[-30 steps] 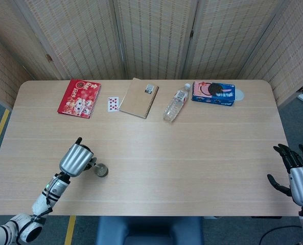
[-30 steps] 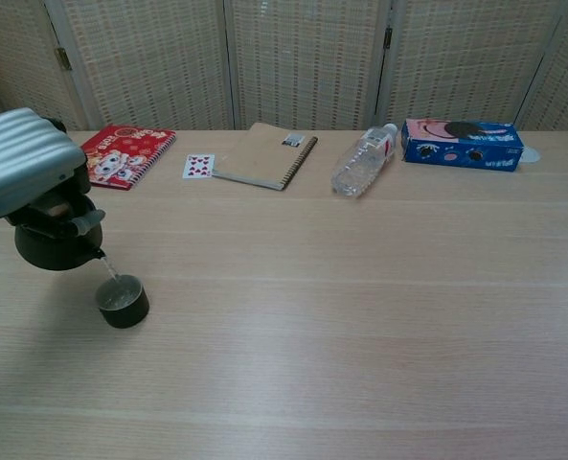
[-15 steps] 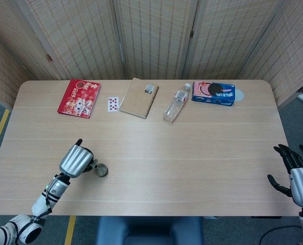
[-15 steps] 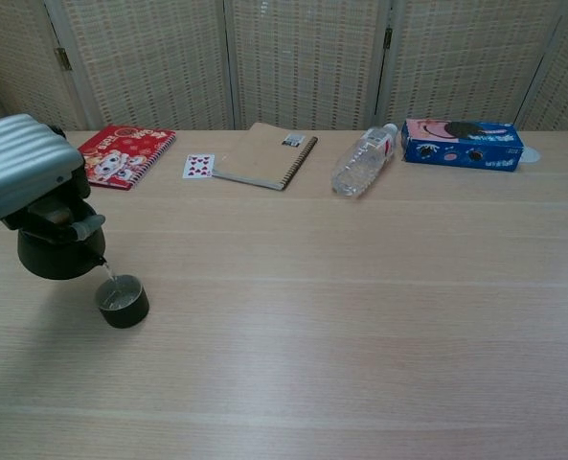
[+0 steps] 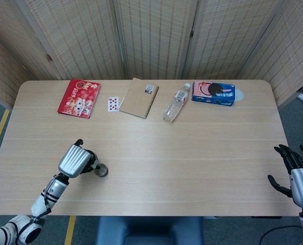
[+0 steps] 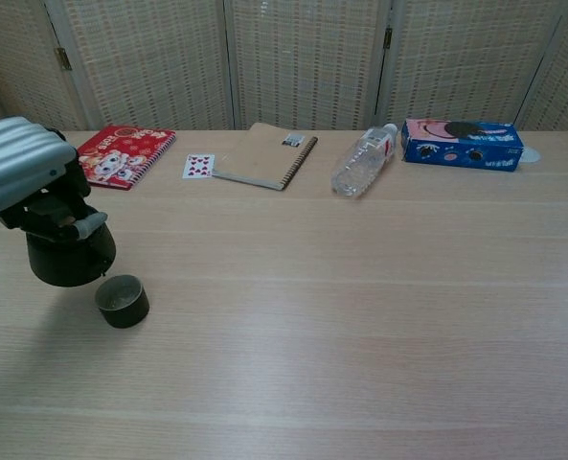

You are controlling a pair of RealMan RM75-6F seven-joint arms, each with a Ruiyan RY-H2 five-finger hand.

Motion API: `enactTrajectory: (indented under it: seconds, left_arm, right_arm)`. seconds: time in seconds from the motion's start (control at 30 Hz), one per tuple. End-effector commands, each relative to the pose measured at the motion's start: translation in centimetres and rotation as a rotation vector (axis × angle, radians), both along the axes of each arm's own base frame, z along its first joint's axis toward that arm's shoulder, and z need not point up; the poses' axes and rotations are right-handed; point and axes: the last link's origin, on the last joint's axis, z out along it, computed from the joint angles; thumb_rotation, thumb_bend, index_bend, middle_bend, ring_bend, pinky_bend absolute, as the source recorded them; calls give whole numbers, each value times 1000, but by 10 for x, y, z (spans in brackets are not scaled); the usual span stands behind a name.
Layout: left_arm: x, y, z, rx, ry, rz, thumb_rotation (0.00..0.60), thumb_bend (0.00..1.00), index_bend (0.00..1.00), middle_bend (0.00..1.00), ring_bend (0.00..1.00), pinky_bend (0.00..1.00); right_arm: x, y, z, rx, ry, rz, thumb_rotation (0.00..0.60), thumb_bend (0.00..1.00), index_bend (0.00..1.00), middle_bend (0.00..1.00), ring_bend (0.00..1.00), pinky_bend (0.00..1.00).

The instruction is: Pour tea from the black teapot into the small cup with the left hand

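A: What has changed in the last moment?

B: Half a second ago a thin stream was seen between the spout of the black teapot (image 6: pixel 70 257) and the small cup (image 6: pixel 123 300). Now no stream can be seen in the chest view. The teapot has been brought back closer to upright, and its spout is just above and beside the rim of the cup, not touching it.

A: How is the teapot held?

B: It is gripped from above by the left hand (image 6: pixel 20 172), whose fingers are closed around the handle. In the head view the hand (image 5: pixel 74 160) covers most of the pot, so only a dark edge is seen next to the cup (image 5: pixel 101 170).

A: And the other hand?

B: The right hand (image 5: pixel 300 176) is kept at the far right edge of the table (image 5: pixel 202 153), with fingers spread and nothing held. It is not shown in the chest view.

A: What is meant by this for the task?

B: It is judged that the pouring is finished or nearly finished. Whether liquid is inside the cup cannot be told clearly. Probably the teapot is only to be set down on the table, away from the cup, so that the cup is not knocked.
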Motion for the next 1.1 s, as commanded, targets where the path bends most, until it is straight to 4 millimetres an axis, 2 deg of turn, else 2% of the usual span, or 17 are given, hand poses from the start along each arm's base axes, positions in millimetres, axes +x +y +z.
enactTrajectory:
  seconds: [0.03, 0.3, 0.53, 0.63, 0.67, 0.7, 0.8, 0.93, 1.1]
  left_arm:
    - [-1, 2, 3, -27, -84, 41, 433, 469, 1000, 1000, 972, 394]
    - [2, 12, 11, -86, -252, 136, 424, 469, 1000, 1000, 968, 358]
    - [4, 30, 17, -108, -341, 223, 391, 467, 1000, 1000, 967, 322]
    - [5, 38, 17, -111, -360, 251, 347, 466, 1000, 1000, 966, 289]
    - [5, 40, 16, -113, -367, 260, 311, 464, 1000, 1000, 966, 280]
    - [5, 43, 16, -115, -371, 270, 277, 449, 1000, 1000, 966, 275]
    - [6, 52, 15, -120, -384, 300, 224, 373, 1000, 1000, 966, 250]
    - [5, 63, 12, -124, -400, 333, 164, 287, 1000, 1000, 966, 185]
    - [0, 76, 6, -126, -405, 375, 117, 250, 1000, 1000, 957, 154]
  right_arm:
    - [0, 0, 0, -1, 1, 0, 600, 282, 156, 183, 220, 20]
    - [0, 1, 1, -4, 1, -2, 600, 281, 156, 183, 220, 20]
    - [0, 1, 1, -6, 1, -2, 600, 282, 156, 183, 220, 20]
    - [-1, 1, 2, -5, 1, -3, 600, 282, 156, 183, 221, 20]
    - [-1, 1, 2, -5, 1, -4, 600, 282, 156, 183, 221, 20]
    - [-1, 1, 2, -5, 1, -4, 600, 282, 156, 183, 220, 20]
    - [-2, 1, 2, -5, 0, -6, 600, 281, 155, 183, 220, 20]
    - [-3, 1, 2, -4, -3, -11, 600, 282, 156, 183, 221, 20]
    - [-5, 1, 2, 1, -4, -13, 600, 281, 156, 183, 219, 20]
